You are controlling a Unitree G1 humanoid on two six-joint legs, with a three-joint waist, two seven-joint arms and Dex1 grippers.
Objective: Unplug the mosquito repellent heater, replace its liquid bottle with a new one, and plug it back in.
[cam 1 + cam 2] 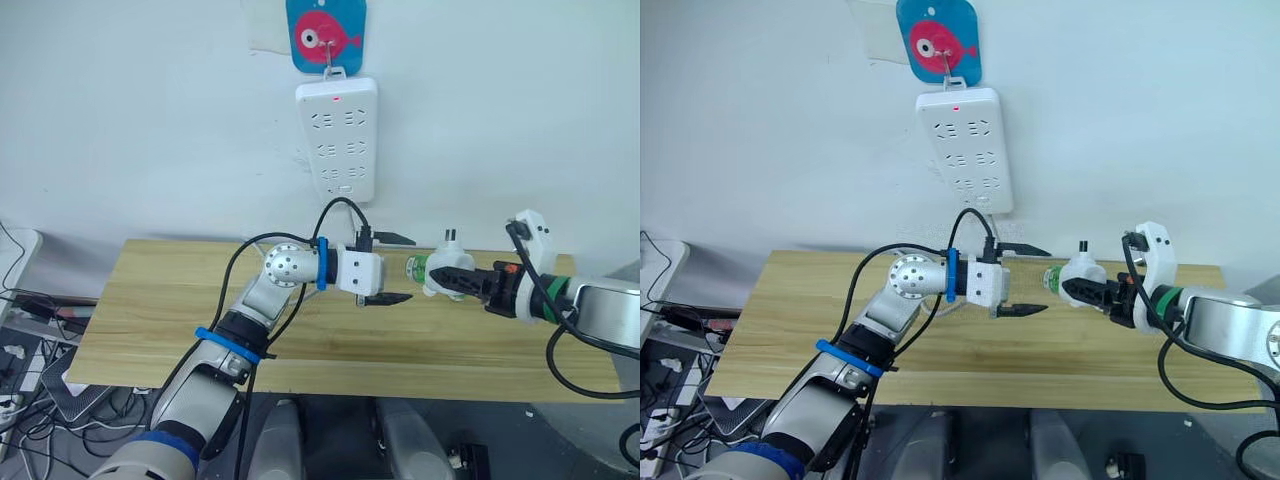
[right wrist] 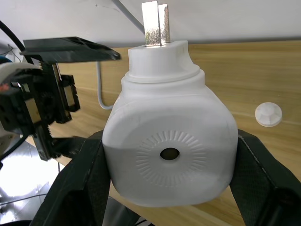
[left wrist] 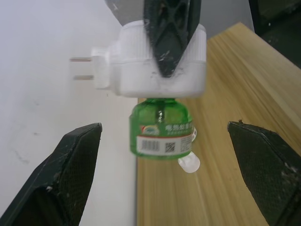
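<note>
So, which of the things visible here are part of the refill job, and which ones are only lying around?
Part of the job:
- mosquito repellent heater, clamped in the right gripper, prongs free
- green liquid bottle, still in the heater
- left gripper, open, facing the bottle
- power strip on the wall

Just lying about:
- small white cap on the table
- fish-shaped hanger

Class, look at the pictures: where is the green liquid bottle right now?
The green bottle is still fitted in the mosquito repellent heater, which the right gripper holds above the wooden table, right of centre, facing the open left gripper.
</note>
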